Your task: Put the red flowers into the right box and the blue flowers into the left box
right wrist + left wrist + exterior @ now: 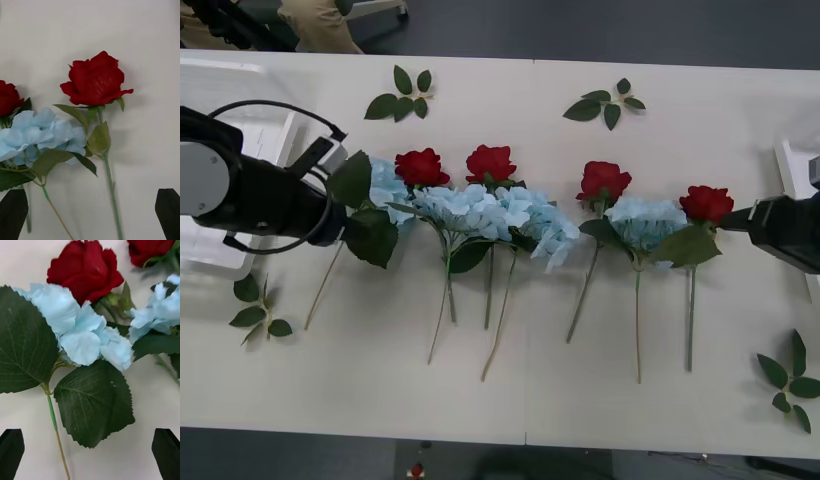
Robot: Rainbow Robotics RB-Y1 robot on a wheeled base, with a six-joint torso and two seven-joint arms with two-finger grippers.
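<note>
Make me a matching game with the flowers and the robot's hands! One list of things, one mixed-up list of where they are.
Things:
1. left gripper
2. right gripper
3. leaf sprig
4. left box

Places:
A. at the table's far edge, beyond the row of flowers
B. open over the outermost red rose on the robot's right
C. at the table's left end, behind the left arm
D. open over the outermost blue flower on the robot's left

Pairs: 1-D, 2-B, 3-A, 4-C
</note>
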